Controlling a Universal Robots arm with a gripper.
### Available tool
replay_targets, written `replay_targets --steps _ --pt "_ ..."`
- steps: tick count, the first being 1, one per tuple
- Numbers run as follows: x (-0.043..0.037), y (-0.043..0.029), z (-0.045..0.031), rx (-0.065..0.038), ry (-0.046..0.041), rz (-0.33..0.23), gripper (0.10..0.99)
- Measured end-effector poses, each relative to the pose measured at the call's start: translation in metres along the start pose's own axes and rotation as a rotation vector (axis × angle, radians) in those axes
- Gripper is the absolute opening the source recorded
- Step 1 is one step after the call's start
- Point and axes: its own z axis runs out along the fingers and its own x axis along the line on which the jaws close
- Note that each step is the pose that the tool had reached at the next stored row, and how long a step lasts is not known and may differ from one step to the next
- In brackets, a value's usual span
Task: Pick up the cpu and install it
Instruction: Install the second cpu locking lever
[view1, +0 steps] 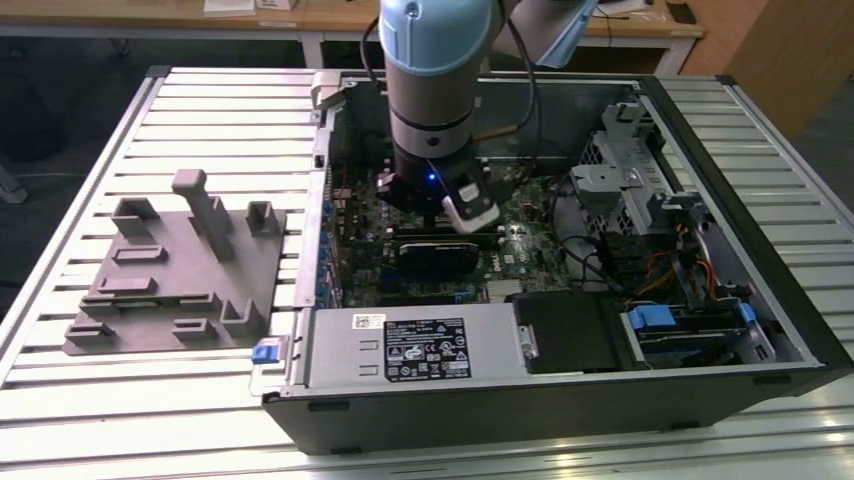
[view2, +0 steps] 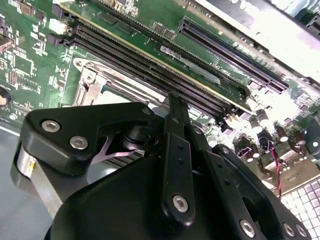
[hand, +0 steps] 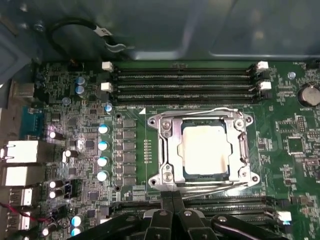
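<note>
In the exterior view we look into an open black computer case (view1: 561, 400) lying on a slatted metal table (view1: 80, 150). The blue-and-grey robot arm (view1: 434, 80) reaches straight down into the case, and its wrist hides the part of the green motherboard (view1: 521, 255) directly beneath it, so the socket cannot be made out there. On the exterior view's left, a grey fixture plate with upright blocks (view1: 174, 270) sits on the table beside the case. A grey power supply box with a white label (view1: 414, 345) lies along the case's near edge.

In the first wrist view we see what the arm blocks: the small square cpu with a pale silvery metal top (hand: 206, 148) lies flat inside the metal socket frame (hand: 165, 145) on the motherboard, between rows of long black memory slots (hand: 182, 80). The black gripper (hand: 172, 207) sits at the frame's edge beside the socket, its fingers pressed together with nothing between them; the cpu lies apart from them.

In the second wrist view the gripper's black linkage (view2: 175, 165) blocks most of the socket, and only a silvery corner of the frame (view2: 92, 82) shows, with the slots (view2: 150, 60) beyond it.
</note>
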Motion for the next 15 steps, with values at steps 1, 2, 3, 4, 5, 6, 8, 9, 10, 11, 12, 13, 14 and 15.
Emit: replay_targets --steps 1,2,3,4,5,6,8,9,10,11,12,13,14,15 --pt "0.0004 -0.0008 0.0002 -0.003 0.0004 -0.001 0.106" --pt "0.0009 -0.0016 0.0003 -0.004 0.0009 -0.003 0.106" --pt "0.0014 -0.0024 0.0003 -0.006 0.0012 -0.004 0.106" --pt "0.0019 -0.0032 0.0005 -0.008 0.0016 -0.005 0.106" --pt "0.0024 -0.0040 0.0007 -0.012 0.0020 -0.006 0.106" --pt "0.0029 -0.0045 0.0009 -0.016 0.0025 -0.008 0.106" --pt "0.0035 -0.0050 0.0016 -0.025 0.0036 -0.011 0.106" --pt "0.0036 -0.0052 0.0021 -0.032 0.0042 -0.013 0.106" --pt "0.0037 -0.0053 0.0026 -0.040 0.0050 -0.015 0.106" --pt "0.0038 -0.0053 0.0030 -0.048 0.0057 -0.017 0.106" --pt "0.0039 -0.0055 0.0035 -0.054 0.0065 -0.019 0.106" --pt "0.0040 -0.0056 0.0040 -0.060 0.0072 -0.021 0.106" --pt "0.0041 -0.0058 0.0046 -0.065 0.0079 -0.023 0.106" --pt "0.0044 -0.0059 0.0051 -0.070 0.0085 -0.025 0.106"
